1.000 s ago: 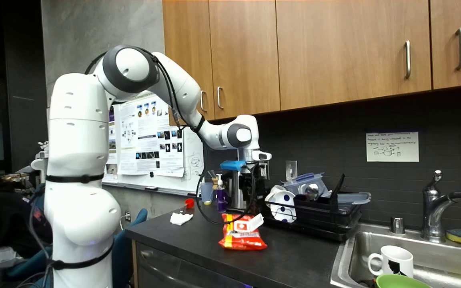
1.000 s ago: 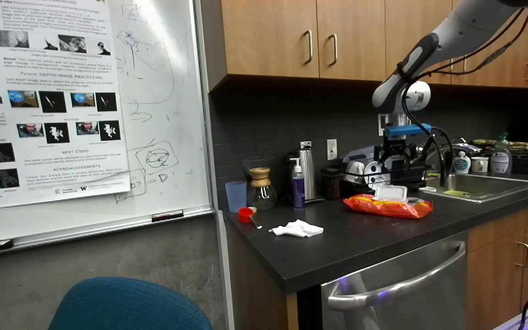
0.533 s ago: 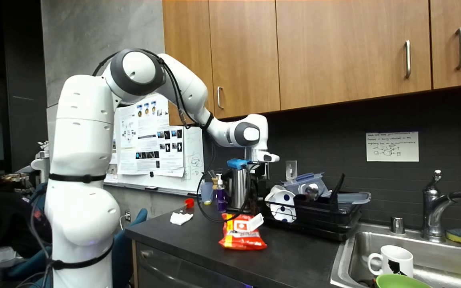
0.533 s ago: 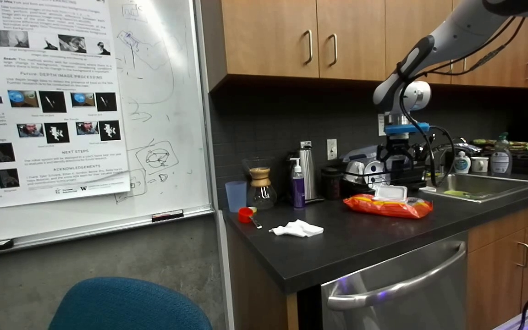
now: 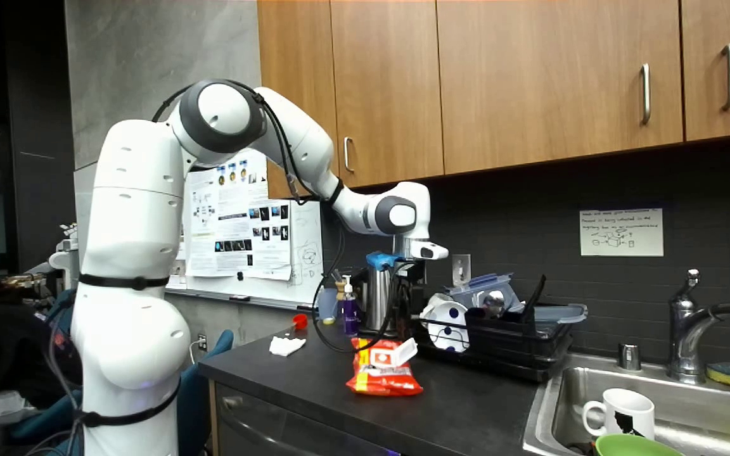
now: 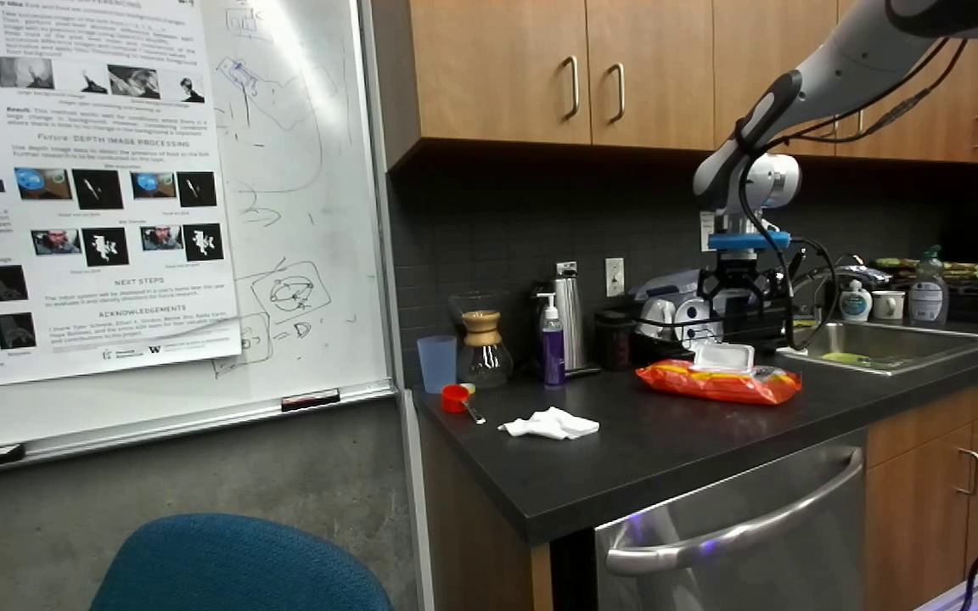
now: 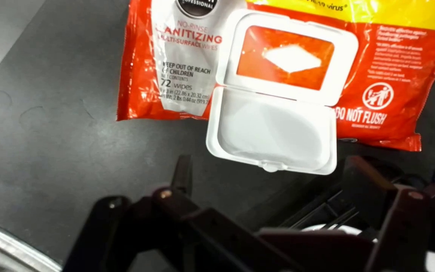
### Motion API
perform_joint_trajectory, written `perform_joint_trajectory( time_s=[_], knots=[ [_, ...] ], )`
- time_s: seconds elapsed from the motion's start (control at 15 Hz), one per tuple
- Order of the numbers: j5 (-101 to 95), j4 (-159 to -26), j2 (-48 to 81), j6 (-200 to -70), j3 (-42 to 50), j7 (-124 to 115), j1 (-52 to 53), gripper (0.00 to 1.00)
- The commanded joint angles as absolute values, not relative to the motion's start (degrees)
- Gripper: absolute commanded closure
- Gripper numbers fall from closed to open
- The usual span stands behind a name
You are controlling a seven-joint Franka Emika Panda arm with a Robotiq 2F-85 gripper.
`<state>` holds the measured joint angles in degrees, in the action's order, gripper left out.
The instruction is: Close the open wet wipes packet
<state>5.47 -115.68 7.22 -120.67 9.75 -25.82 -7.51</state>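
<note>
The wet wipes packet lies on the dark counter, orange-red with a yellow band, in both exterior views (image 5: 384,382) (image 6: 714,388) and in the wrist view (image 7: 376,56). Its white lid (image 7: 274,130) stands open, hinged back from the white frame, with a small tab at its free edge. The lid also shows raised in both exterior views (image 5: 406,351) (image 6: 724,357). My gripper (image 7: 270,175) is open and empty, its fingers wide apart on either side of the lid's free edge in the wrist view. In an exterior view the gripper (image 6: 731,297) hangs above and behind the packet, not touching it.
A black dish rack (image 5: 492,348) with a spotted white item (image 5: 450,326) stands behind the packet. A purple pump bottle (image 6: 553,348), a steel flask (image 6: 570,322) and a white crumpled wipe (image 6: 550,423) are nearby. The sink (image 5: 549,411) is beside the rack.
In an exterior view my arm and gripper have shifted right, uncovering more of the steel flask, with little motion in the last half second. The packet and its open lid have not moved.
</note>
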Motion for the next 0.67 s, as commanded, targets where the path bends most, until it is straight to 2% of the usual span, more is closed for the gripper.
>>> perform_joint_trajectory(
  time_s=[0.0,0.6],
  knots=[
    [5.4,-115.2,7.8,-120.6,9.7,-25.9,-7.6,0.00],
    [5.9,-111.1,12.4,-119.0,10.8,-26.4,-8.2,0.00]
  ],
)
